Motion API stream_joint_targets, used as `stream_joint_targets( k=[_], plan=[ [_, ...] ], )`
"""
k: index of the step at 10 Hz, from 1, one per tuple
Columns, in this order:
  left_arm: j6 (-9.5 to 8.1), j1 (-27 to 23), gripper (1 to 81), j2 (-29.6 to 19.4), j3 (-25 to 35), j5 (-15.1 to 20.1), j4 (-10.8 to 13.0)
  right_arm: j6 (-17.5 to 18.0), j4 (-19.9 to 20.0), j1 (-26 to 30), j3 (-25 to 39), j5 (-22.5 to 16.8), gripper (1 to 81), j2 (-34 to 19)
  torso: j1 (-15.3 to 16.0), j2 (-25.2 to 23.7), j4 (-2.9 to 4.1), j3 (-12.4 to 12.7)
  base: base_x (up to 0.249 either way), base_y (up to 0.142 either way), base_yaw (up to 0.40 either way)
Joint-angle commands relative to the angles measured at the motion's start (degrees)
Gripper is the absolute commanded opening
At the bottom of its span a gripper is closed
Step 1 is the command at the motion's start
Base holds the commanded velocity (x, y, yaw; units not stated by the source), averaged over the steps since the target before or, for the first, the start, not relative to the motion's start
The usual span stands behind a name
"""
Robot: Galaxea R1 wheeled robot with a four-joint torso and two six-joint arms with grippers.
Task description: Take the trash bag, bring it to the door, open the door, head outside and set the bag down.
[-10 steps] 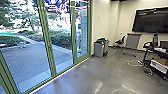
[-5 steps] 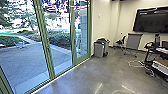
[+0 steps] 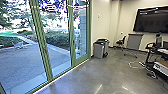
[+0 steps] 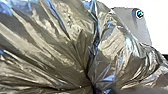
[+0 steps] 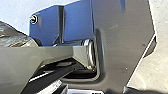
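Note:
The trash bag point(image 4: 60, 42), dark and shiny, is large in the left wrist view. Its folds draw together into a tight bunch where my left gripper point(image 4: 93, 86) is shut on it. Part of the same bag point(image 5: 15, 35) is visible in the right wrist view, beside the robot's own plate and jointed bar. In the head view, glass doors point(image 3: 58, 37) in green frames stand ahead on the left. They look closed, with a paved yard behind the glass.
Grey bins point(image 3: 99, 50) stand against the wall just past the glass doors. Farther back are a chair point(image 3: 121, 42) and a grey wheeled stand point(image 3: 134, 42). A dark desk point(image 3: 160, 52) is on the right, with a white cable point(image 3: 135, 65) lying on the floor near it.
The head camera has moved slightly with the robot, so the green door frames lie farther left than before. No door motion is visible.

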Motion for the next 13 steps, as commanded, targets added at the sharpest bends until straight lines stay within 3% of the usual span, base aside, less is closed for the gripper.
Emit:
stream_joint_targets(
  k=[1,3,13],
  plan=[
    [0.08,-3.42,1.0,-0.08,0.18,3.88,0.27,-0.4,-0.46,2.84,0.64,-3.73,81.1,0.77,0.0,0.0,0.0,0.0,0.161,-0.074,0.0],
    [0.08,-3.42,1.0,-0.08,0.18,3.88,0.27,-0.4,-0.46,2.84,0.72,-3.73,81.1,0.77,0.0,0.0,0.0,0.0,0.161,-0.067,0.0],
    [0.08,-3.42,1.0,-0.08,0.18,3.88,0.27,-0.4,-0.46,2.84,0.73,-3.72,81.1,0.78,0.0,0.0,0.0,0.0,0.165,0.0,0.0]
  ],
)
